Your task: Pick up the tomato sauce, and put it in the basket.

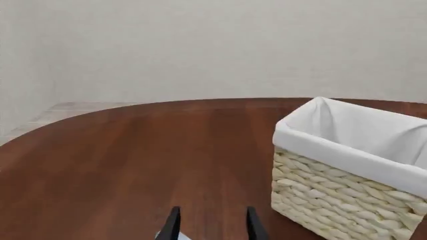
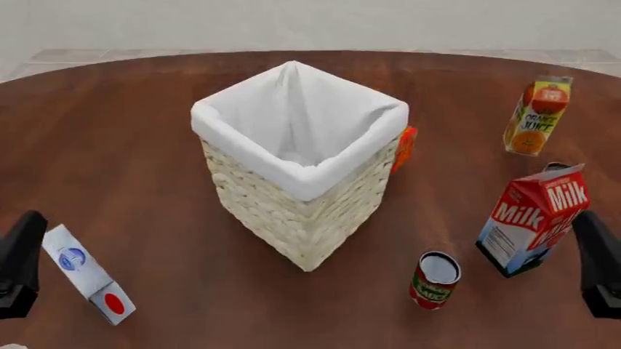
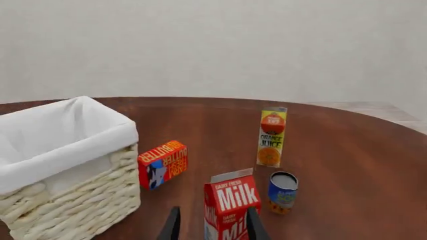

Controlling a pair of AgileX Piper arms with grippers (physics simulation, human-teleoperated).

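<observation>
Both arms hung back at the near edge, can untouched on the surface, basket in the middle.

The tomato can (image 2: 434,280) stood upright on the brown surface (image 2: 136,145), near and right of the basket (image 2: 301,211), just left of the milk carton (image 2: 534,222) and apart from both. The juice carton (image 2: 537,116) stood far right, and a butter box (image 3: 163,164) peeked out behind the basket's right side. Another small can (image 3: 283,192) sat beyond the milk in the right wrist view. A white carton (image 2: 86,273) leaned at near left, just beside the left end effector (image 1: 210,227), whose fingers were spread, nothing between them. The right end effector (image 3: 210,227) was likewise parted and empty, its fingers framing the milk carton from the near side.
</observation>
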